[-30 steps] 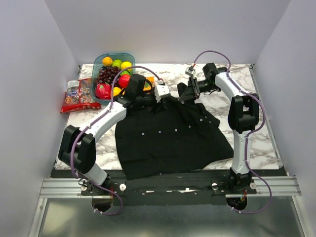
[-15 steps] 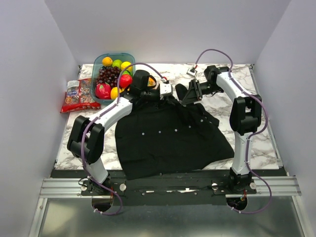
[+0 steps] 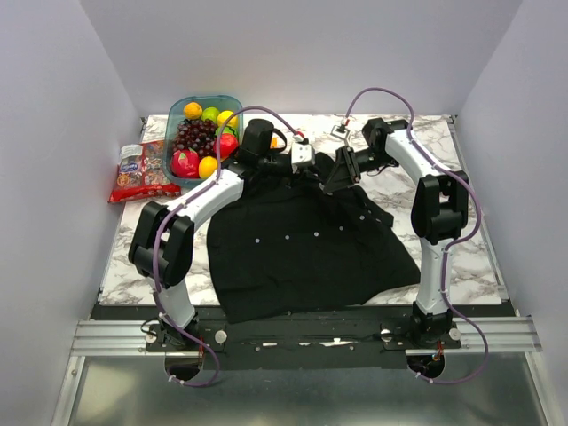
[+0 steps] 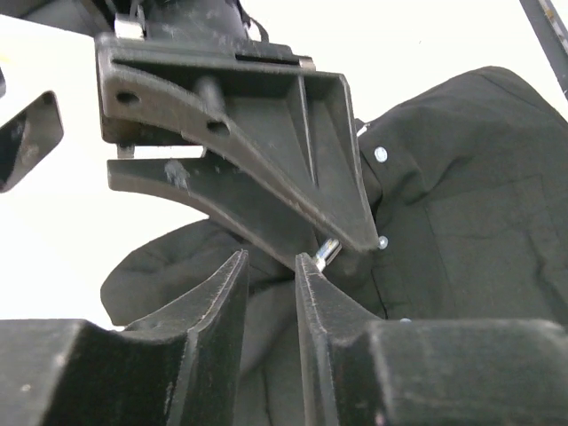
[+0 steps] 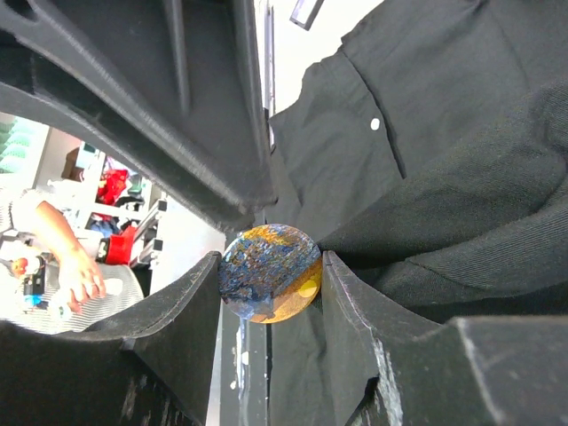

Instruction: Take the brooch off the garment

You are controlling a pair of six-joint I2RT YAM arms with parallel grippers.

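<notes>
The garment [image 3: 302, 248] is a black button-up shirt spread over the marble table, collar end at the back. My right gripper [image 3: 335, 177] is at the collar and is shut on the brooch [image 5: 271, 272], a round disc with a mottled blue and orange face, held edge to edge between the fingers [image 5: 364, 311] against the black cloth [image 5: 444, 160]. My left gripper [image 3: 306, 160] is just left of it at the collar. In the left wrist view its jaws [image 4: 271, 257] stand a narrow gap apart with the shirt [image 4: 461, 177] showing behind them.
A clear blue tub of fruit [image 3: 202, 133] stands at the back left, with a red snack bag [image 3: 140, 171] beside it. A small pale wrist camera sits behind the right gripper. The shirt's hem reaches the table's near edge.
The left arm has swung right and its gripper has moved in closer to the right gripper at the collar. The right gripper has barely shifted.
</notes>
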